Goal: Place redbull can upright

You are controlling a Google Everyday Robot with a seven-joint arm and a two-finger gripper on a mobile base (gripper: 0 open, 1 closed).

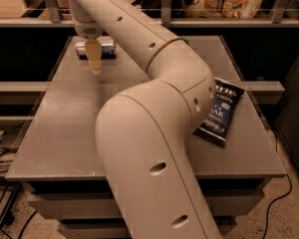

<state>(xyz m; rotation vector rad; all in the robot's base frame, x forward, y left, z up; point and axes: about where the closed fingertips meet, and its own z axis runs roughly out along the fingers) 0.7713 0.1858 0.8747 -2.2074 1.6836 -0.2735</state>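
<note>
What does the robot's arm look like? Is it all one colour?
Mostly. The arm is creamy white. It is made of fat, smooth, round tubes joined at rounded bends, with thin seam lines and small dark oval holes dotted along it. No cables or writing show. Its tool, at the far left of the table by the redbull can, is a yellower tan.

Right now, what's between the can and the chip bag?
In the camera view, the robot's arm crosses between the redbull can and the chip bag. The gripper hangs just in front of the can.
</note>
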